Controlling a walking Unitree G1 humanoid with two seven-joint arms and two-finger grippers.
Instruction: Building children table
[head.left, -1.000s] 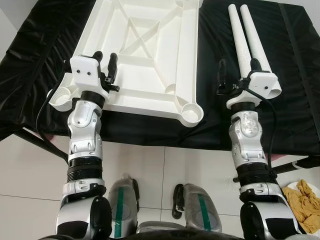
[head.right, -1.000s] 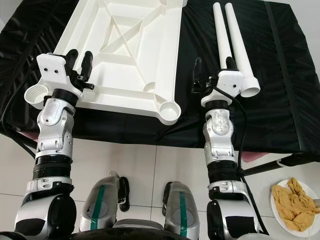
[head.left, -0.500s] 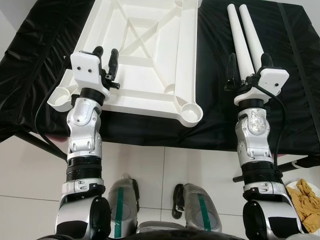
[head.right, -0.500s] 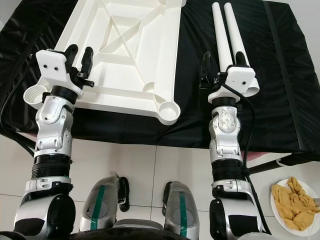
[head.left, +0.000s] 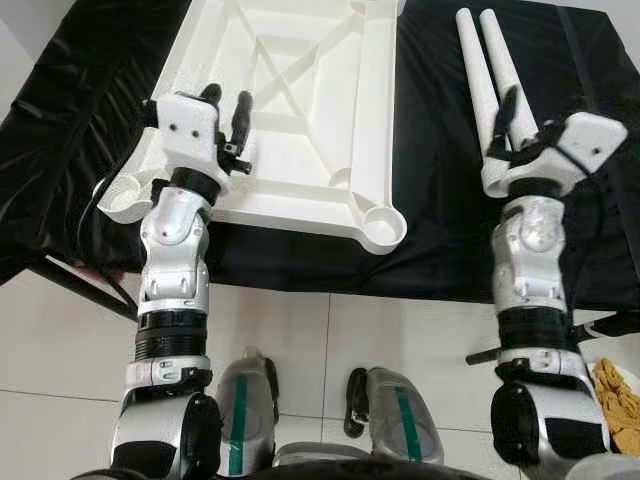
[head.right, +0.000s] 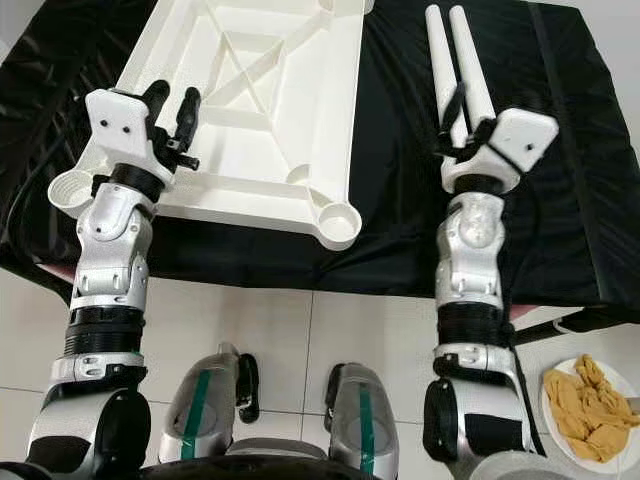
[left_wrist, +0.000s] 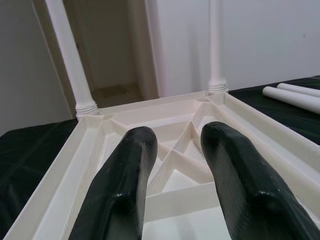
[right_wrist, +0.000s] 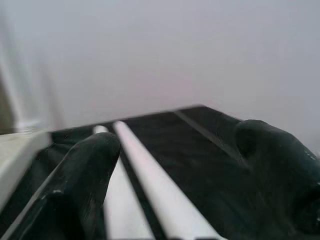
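Observation:
A white children's table top (head.left: 290, 100) lies upside down on the black cloth. Two white legs (left_wrist: 70, 55) stand in its far corner sockets. Its near right socket (head.left: 383, 226) is empty. Two loose white legs (head.left: 490, 60) lie side by side on the cloth to the right. My left gripper (head.left: 225, 105) hovers open over the near left part of the top, with nothing between its fingers (left_wrist: 125, 185). My right gripper (head.left: 530, 125) hangs open over the near ends of the loose legs; one leg (right_wrist: 150, 170) runs between its fingers without contact that I can see.
The black-covered table (head.left: 60, 130) ends just in front of my arms, with tiled floor (head.left: 330, 340) below. A plate of yellow pieces (head.right: 585, 405) sits on the floor at the right. A dark bar (head.left: 75, 285) slants under the table's left edge.
My right gripper has moved forward and to the right, turning over the near ends of the loose legs. My left gripper has edged forward over the table top.

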